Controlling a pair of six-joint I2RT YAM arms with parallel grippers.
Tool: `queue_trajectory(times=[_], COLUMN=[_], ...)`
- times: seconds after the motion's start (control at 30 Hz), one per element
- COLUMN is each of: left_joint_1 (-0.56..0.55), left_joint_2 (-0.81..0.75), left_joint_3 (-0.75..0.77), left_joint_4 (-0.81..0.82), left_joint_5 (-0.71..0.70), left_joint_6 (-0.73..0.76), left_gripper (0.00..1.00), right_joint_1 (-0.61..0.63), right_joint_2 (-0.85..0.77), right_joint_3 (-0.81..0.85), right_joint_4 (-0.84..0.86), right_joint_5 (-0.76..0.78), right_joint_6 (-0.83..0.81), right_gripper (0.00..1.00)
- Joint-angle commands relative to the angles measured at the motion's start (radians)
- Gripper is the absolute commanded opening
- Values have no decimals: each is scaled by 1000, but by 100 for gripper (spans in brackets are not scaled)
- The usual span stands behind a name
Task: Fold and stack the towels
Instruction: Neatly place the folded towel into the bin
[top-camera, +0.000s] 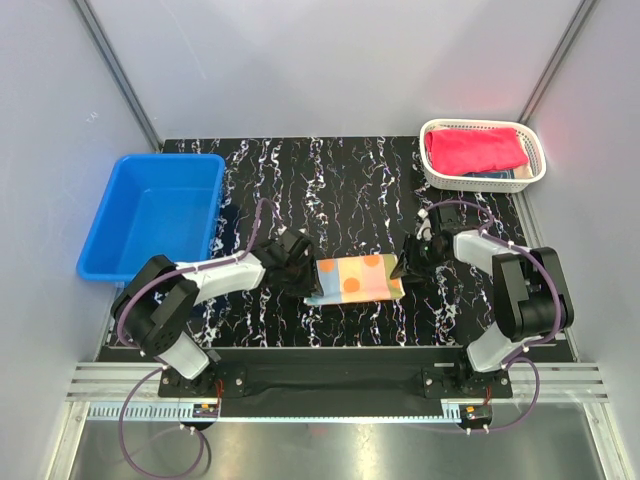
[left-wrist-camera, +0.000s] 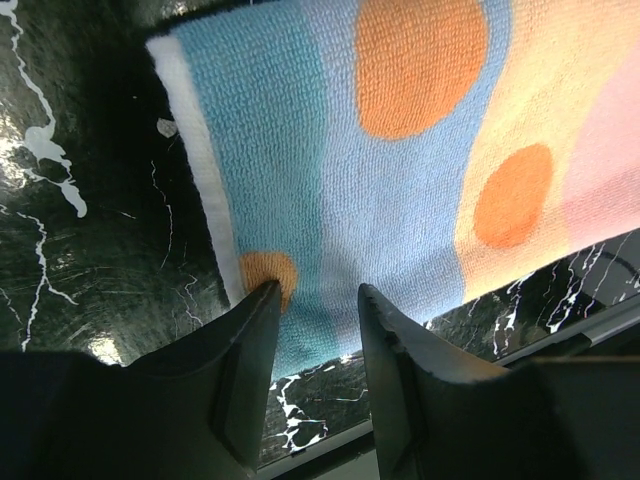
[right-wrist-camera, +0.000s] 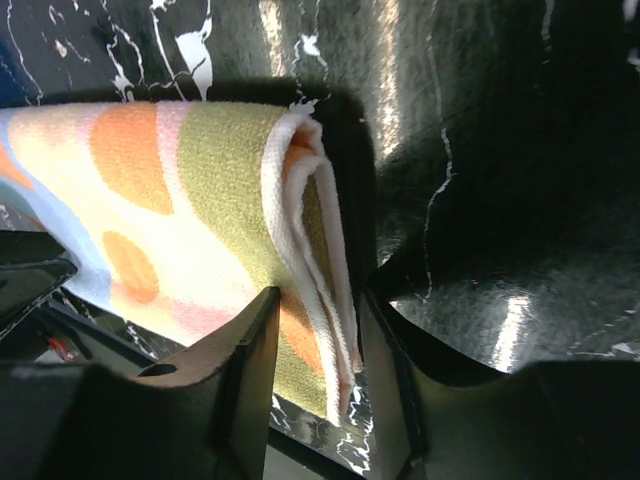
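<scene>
A: Where's the towel (top-camera: 355, 279)?
B: Folded on the table (top-camera: 340, 190), long axis nine to three o'clock. My left gripper (left-wrist-camera: 318, 292) is at its nine, right gripper (right-wrist-camera: 318, 295) at three; both spread, empty.

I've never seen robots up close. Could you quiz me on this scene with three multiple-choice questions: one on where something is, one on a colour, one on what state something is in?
1. Where is the pink-red towel?
A hanging on the wall
B in the white basket
C draped over a robot arm

2. What colour are the dots on the striped towel?
A orange
B green
C black

3. What state is the striped towel in?
A crumpled in a heap
B hanging in the air
C folded, flat on the table

Answers: B, it fills the basket at the far right corner; A, orange dots show in every view; C, the right wrist view shows layered edges lying flat.
</scene>
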Motion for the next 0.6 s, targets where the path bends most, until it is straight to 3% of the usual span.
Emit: queue_trajectory(times=[0.0, 0.27, 0.43, 0.57], left_joint_1=[5, 5, 22, 52], left_joint_2=[-1, -37, -101, -139], left_joint_3=[-17, -46, 14, 189], left_joint_4=[21, 6, -50, -248], left_joint_5=[15, -6, -47, -130], left_joint_6=[-16, -33, -30, 43], left_gripper=[43, 43, 45, 49], right_joint_1=[16, 34, 39, 42], right_joint_2=[24, 38, 49, 47], right_joint_3=[-14, -42, -14, 37], right_joint_4=[15, 47, 36, -31], right_joint_5=[-29, -59, -73, -67], right_joint_6=[-10, -4, -16, -52], right_gripper=[44, 31, 0, 0])
